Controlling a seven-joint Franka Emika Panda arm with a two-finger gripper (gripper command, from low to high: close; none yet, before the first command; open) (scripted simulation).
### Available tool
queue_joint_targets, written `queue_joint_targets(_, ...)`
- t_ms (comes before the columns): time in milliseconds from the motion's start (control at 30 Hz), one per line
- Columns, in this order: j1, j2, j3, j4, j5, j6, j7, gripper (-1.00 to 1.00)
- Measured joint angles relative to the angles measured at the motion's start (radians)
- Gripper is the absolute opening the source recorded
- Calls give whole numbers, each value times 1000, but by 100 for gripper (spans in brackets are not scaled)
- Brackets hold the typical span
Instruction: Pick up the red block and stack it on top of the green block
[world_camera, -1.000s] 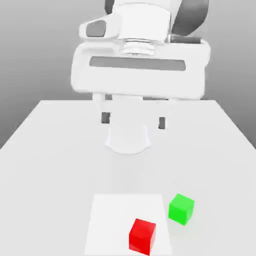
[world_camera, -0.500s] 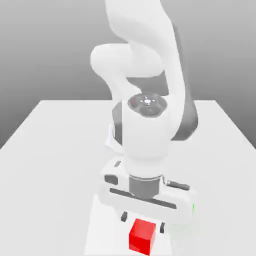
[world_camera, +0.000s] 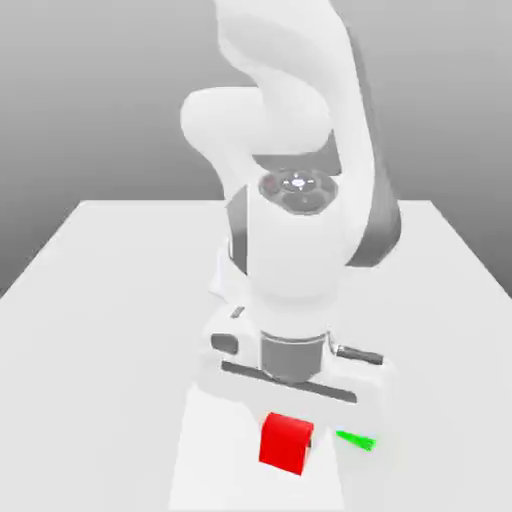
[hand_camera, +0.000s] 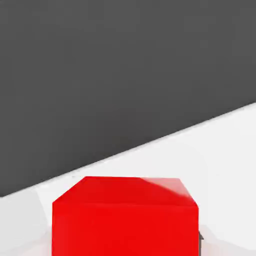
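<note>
The red block (world_camera: 287, 443) sits directly under the white hand, near the front of the table in the exterior view. My gripper (world_camera: 287, 436) is shut on it, and the block hangs slightly above the table. In the hand view the red block (hand_camera: 125, 217) looms very close, with one dark finger pad (hand_camera: 200, 244) pressed against its side. Only a thin sliver of the green block (world_camera: 357, 440) shows, just to the exterior view's right of the red block; the hand hides the rest of it.
The white table (world_camera: 110, 300) stretches out on both sides of the arm. A lighter square patch (world_camera: 205, 460) marks its front middle. My arm's bulky links (world_camera: 295, 240) rise over the table's centre, in front of a grey backdrop.
The hand came down from high above the table onto the red block. Its jaws closed on the block, which has since risen a little. The hand now covers most of the green block.
</note>
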Motion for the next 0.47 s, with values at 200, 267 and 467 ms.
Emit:
queue_joint_targets(200,144,-155,64,-151,61,0,60,-100)
queue_joint_targets(267,140,-107,64,-158,26,53,92,-100)
queue_joint_targets(467,162,19,21,-155,-72,171,164,100)
